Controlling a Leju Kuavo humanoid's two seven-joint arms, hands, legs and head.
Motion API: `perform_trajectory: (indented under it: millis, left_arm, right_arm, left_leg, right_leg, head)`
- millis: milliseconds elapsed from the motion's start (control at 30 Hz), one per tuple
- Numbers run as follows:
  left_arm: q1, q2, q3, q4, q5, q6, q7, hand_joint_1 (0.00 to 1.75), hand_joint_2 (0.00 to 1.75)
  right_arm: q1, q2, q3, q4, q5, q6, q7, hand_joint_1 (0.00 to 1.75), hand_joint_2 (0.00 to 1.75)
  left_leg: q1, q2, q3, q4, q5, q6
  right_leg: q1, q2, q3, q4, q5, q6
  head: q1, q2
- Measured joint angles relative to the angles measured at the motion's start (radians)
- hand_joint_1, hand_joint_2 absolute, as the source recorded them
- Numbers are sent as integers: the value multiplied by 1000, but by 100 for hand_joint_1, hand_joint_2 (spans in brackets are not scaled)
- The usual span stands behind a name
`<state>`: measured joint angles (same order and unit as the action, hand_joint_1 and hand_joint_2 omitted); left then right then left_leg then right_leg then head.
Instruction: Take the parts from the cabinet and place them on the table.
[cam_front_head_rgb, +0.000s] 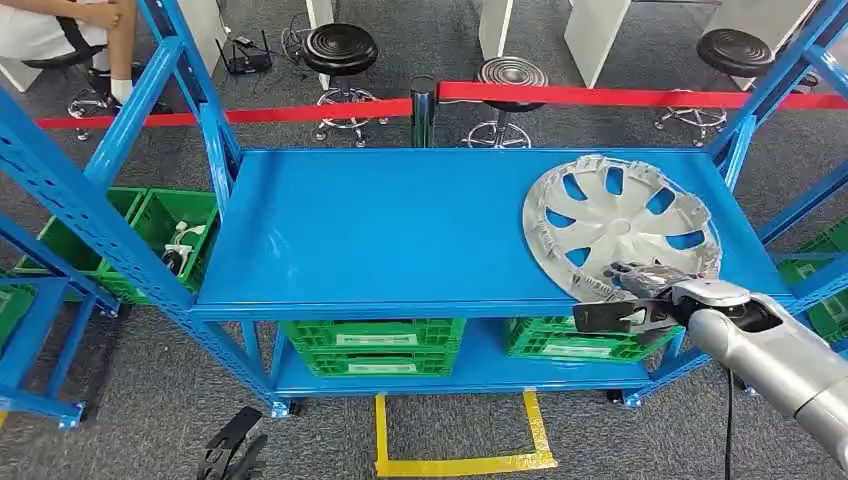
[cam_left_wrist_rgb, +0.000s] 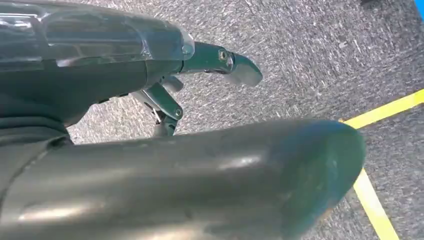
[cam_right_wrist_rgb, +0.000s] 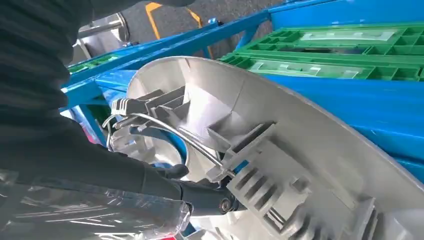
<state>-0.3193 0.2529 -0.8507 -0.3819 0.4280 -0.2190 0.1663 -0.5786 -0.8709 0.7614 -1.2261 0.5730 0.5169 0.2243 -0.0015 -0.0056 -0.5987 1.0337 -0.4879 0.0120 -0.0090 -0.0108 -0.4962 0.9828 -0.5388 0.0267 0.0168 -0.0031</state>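
Silver hubcap (cam_front_head_rgb: 622, 224) lies inner side up at the 3 o'clock end of the blue rack's top shelf (cam_front_head_rgb: 400, 230). Right hand (cam_front_head_rgb: 632, 300) grips the hubcap's rim at its 6 o'clock edge. Left hand (cam_left_wrist_rgb: 200, 70) hangs over grey carpet, holding nothing, fingers apart. Green crates (cam_front_head_rgb: 375, 345) sit on the lower shelf.

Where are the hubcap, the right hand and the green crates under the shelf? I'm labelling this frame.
hubcap (cam_front_head_rgb: 620, 225): head view, on its silver centre.
right hand (cam_front_head_rgb: 630, 305): head view, on the dark fingers at the hubcap's near rim.
green crates (cam_front_head_rgb: 375, 345): head view, on the left stack's front wall.
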Motion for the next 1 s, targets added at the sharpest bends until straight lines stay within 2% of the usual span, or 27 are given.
perform_trajectory:
  millis: [167, 267, 300, 333, 800, 1000]
  left_arm:
    - [0, 0, 0, 0, 0, 0, 1, 0, 0]
    - [-5, -6, 0, -2, 0, 6, 23, 0, 0]
    - [-6, -8, 0, -5, 0, 7, 25, 0, 0]
    - [-7, -9, 0, -6, 0, 8, 27, 0, 0]
    - [-6, -10, 0, -5, 0, 4, 6, 0, 0]
    - [-6, -4, -2, 0, 0, 3, 2, 0, 0]
  right_arm:
    - [6, -2, 0, -7, -6, 0, 1, 0, 175]
    - [14, -1, 0, -27, -12, 16, 23, 0, 175]
    - [15, -1, 0, -32, -14, 19, 30, 24, 175]
    - [15, -1, 0, -36, -15, 21, 31, 175, 175]
    - [22, -17, -12, -47, -50, 0, 18, 175, 175]
    - [24, -26, -12, -40, -49, -9, -11, 175, 175]
  left_leg:
    - [0, 0, 0, 0, 0, 0]
    - [0, 0, 0, 0, 0, 0]
    - [0, 0, 0, 0, 0, 0]
    - [0, 0, 0, 0, 0, 0]
    - [1, -1, 5, 0, -1, 1]
    - [1, 0, 6, -1, -2, 2]
  right_leg:
    - [0, 0, 0, -1, 0, 0]
    - [0, 0, 1, -1, 0, 0]
    - [0, 0, 1, -1, 0, 0]
    - [0, 0, 1, -1, 0, 0]
    - [1, -1, 7, -4, -1, 1]
    - [1, -1, 9, -5, -1, 1]
  head:
    - [0, 0]
    - [0, 0]
    - [1, 0]
    - [0, 0]
    - [0, 0]
    - [0, 0]
